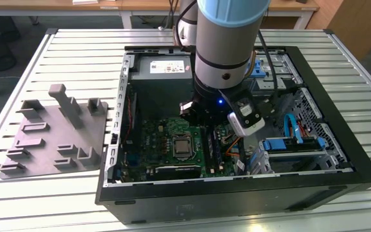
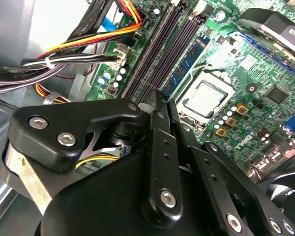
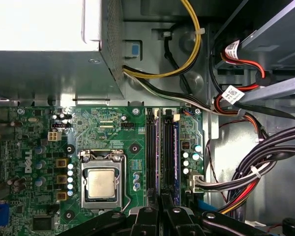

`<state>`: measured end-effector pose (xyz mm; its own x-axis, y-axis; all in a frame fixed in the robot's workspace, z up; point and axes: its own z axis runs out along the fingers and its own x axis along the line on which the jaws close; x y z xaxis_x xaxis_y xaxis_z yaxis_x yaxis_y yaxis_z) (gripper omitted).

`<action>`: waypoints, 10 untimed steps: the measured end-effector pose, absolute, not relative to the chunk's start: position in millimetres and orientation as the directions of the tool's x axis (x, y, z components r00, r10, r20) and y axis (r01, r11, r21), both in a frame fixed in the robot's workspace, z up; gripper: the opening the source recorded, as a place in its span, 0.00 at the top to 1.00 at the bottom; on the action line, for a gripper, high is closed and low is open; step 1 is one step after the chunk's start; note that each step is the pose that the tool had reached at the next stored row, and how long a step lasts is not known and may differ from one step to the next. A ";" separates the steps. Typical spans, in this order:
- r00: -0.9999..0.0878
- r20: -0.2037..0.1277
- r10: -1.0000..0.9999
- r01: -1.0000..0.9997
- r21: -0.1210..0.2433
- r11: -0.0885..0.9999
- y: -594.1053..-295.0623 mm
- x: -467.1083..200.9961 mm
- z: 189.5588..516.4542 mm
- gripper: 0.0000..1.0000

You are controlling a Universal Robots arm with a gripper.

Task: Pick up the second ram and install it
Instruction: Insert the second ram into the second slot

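My pincer (image 2: 160, 98) is pressed together on the second ram (image 2: 187, 61), pinching one end of it. The stick stands on edge along the black memory slots (image 2: 160, 54), just beside the processor socket (image 2: 206, 98) (can't tell if it's fully seated). In the first wrist view my fingertips (image 3: 155, 212) sit at the slots' (image 3: 152, 157) near end, over the green motherboard (image 3: 113, 132). In the exterior view my arm (image 1: 227, 58) reaches down into the open computer case (image 1: 237, 193); the grey holder plate (image 1: 50, 140) lies well apart on the exterior view's left.
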<state>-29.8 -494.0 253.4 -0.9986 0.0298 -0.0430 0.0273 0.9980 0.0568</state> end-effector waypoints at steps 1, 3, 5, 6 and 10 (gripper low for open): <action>-0.999 -0.043 0.030 0.027 0.057 0.998 -494.0 -29.8 253.2 0.86; -0.999 -0.043 0.030 0.027 0.057 0.998 -494.0 -29.8 252.8 0.86; -0.999 -0.043 0.030 0.027 0.057 0.998 -494.0 -29.8 252.3 0.86; -0.999 -0.043 0.030 0.027 0.057 0.998 -494.1 -29.8 252.1 0.86; -0.999 -0.043 0.030 0.027 0.057 0.998 -494.0 -29.8 251.1 0.86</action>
